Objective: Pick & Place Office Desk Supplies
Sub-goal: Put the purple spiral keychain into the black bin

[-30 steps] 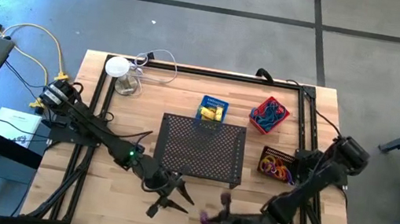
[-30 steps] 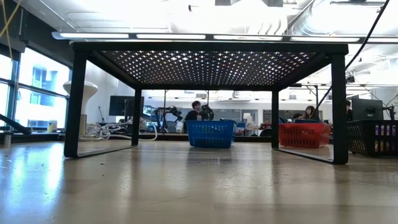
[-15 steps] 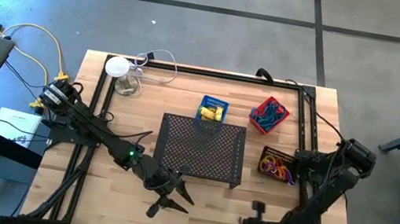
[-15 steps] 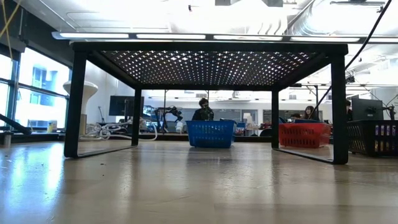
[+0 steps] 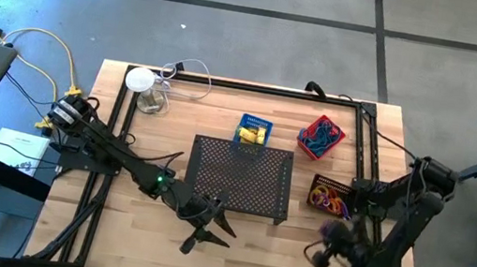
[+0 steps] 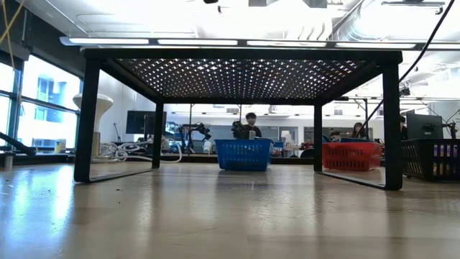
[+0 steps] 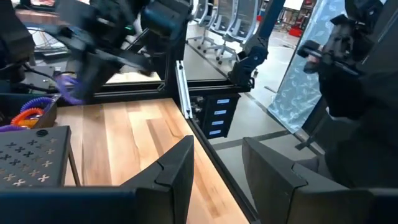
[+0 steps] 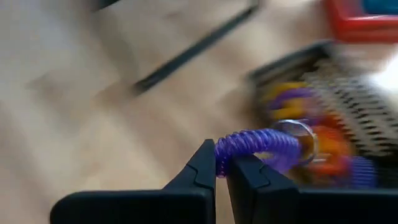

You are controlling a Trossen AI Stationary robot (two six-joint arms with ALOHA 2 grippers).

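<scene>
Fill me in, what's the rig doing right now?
Sorting desk supplies into baskets. The right hand is shut on a purple coil ring, near the black basket of purple and orange rings at the table's right side. The left hand hangs open and empty in front of the black mesh tray. The blue basket holds yellow items, and the red basket holds blue and dark bands.

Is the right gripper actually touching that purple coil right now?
Touching. The right wrist view shows the right gripper with jaws shut on the purple coil's end.
</scene>
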